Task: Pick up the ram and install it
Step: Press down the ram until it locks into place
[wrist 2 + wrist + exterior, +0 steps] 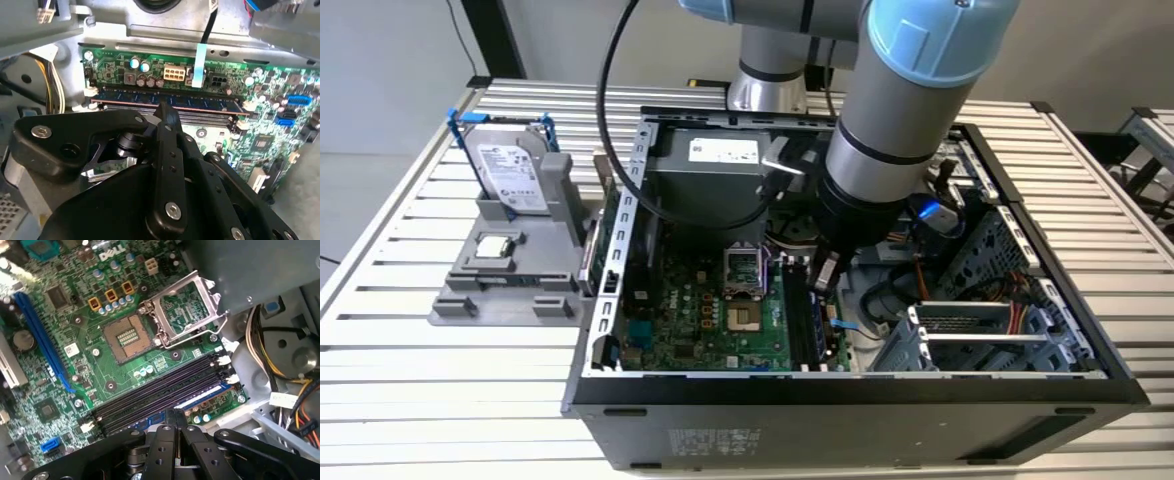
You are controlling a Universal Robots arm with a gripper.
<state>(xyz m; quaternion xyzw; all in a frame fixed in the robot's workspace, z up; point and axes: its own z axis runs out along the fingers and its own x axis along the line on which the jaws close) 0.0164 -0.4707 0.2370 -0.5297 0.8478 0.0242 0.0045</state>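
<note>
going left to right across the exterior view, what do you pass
hard drive on the grey holder → green motherboard → open processor socket → gripper over the memory slots → drive cage

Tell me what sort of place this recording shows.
Probably a robot lab or test bench for PC assembly. An open computer case sits on a slatted metal table, a grey fixture beside it holds a hard drive, and the gripper is at the ram in the motherboard slots.

ram (165, 101) in motherboard (720, 320) slot | claw (167, 112) above | hard drive (510, 172) exterior view's left
</note>
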